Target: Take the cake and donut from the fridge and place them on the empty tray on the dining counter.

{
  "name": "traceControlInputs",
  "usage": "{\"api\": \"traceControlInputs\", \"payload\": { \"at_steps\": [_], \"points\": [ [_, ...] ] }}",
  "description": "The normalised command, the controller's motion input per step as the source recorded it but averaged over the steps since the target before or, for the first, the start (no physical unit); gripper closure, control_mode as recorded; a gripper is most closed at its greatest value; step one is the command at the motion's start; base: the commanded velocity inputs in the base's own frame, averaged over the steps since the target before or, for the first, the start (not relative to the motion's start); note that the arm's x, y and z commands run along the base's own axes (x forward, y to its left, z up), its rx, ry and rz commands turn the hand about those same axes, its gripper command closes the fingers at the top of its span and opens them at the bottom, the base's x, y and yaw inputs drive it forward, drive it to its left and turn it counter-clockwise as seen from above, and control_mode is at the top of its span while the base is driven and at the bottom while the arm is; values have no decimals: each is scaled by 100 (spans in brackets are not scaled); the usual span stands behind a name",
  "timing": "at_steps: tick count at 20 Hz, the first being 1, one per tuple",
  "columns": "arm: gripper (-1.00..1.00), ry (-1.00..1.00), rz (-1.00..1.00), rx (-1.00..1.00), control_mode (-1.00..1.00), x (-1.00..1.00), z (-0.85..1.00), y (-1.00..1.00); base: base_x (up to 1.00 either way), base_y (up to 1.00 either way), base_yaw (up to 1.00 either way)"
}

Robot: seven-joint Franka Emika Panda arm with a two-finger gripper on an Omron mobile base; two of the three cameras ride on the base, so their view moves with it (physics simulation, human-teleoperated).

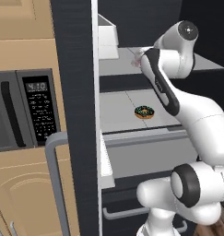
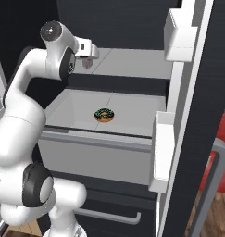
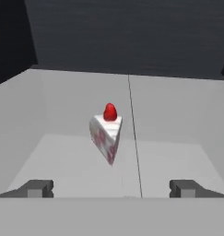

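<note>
Microwave display reading 4:10, keypad markings illegible

Matte black fridge, smooth grey shelves; glossy glazed donut.

Microwave: dark grey, built into the cabinetry at 9 o'clock in the left base view, with a black vertical handle on its door
Keypad panel: black, on the microwave's right side, a lit display at its top and rows of small buttons below
Wooden cabinets: tan, with raised panel fronts, above and below the microwave
Wooden floor: brown planks at 5 o'clock in the right base view
Red shape: at 3 o'clock in the right base view, cut by the frame edge, cannot tell what it is
</note>
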Motion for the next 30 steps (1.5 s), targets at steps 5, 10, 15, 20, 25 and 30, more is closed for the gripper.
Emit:
{"api": "traceControlInputs", "payload": {
  "at_steps": [5,10,15,20,25,30],
  "points": [
    [-100,5,0,0,-100,22,-1,0,0,0,0],
    [-100,9,0,2,-100,30,-13,0,0,0,0],
    [-100,7,0,2,-100,35,-15,2,0,0,0],
    [-100,3,1,1,-100,37,-9,0,0,0,0],
    [-100,0,1,0,-100,36,-12,0,0,0,0],
    [-100,0,1,1,-100,29,-14,0,0,0,0]
  ]
}}
